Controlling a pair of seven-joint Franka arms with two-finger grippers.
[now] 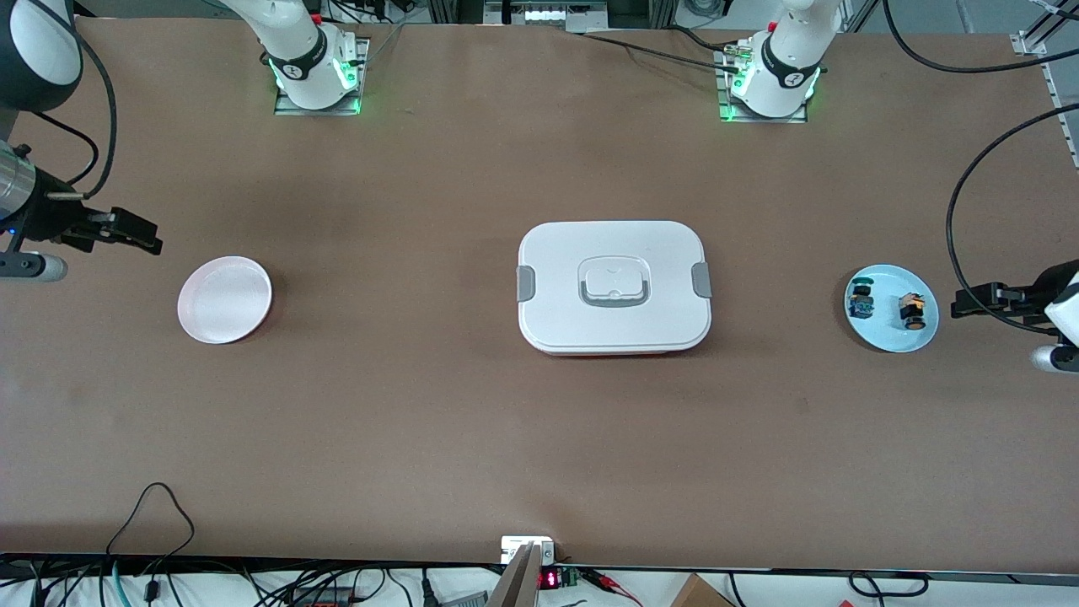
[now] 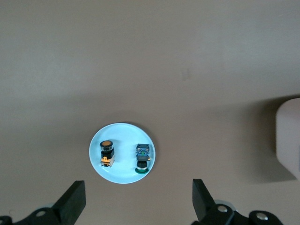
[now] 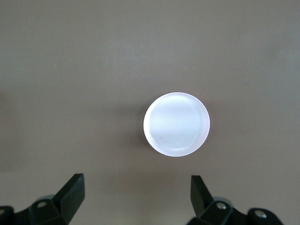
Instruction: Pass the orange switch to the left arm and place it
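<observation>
The orange switch [image 1: 909,309] lies on a light blue plate [image 1: 890,334] toward the left arm's end of the table, beside a similar blue-green switch [image 1: 861,301]. In the left wrist view the orange switch [image 2: 107,153] and the blue-green switch [image 2: 142,158] lie side by side on the plate [image 2: 123,176]. My left gripper [image 1: 963,303] hangs open and empty just off the plate's outer edge; its own view shows it [image 2: 138,201] wide open. The white box [image 1: 614,287] sits at the table's middle. My right gripper [image 1: 150,238] is open and empty over the table's other end.
An empty white plate [image 1: 224,299] lies toward the right arm's end; it also shows in the right wrist view [image 3: 176,124], ahead of the right gripper [image 3: 136,197]. A corner of the box [image 2: 288,140] shows in the left wrist view. Cables run along the table's edges.
</observation>
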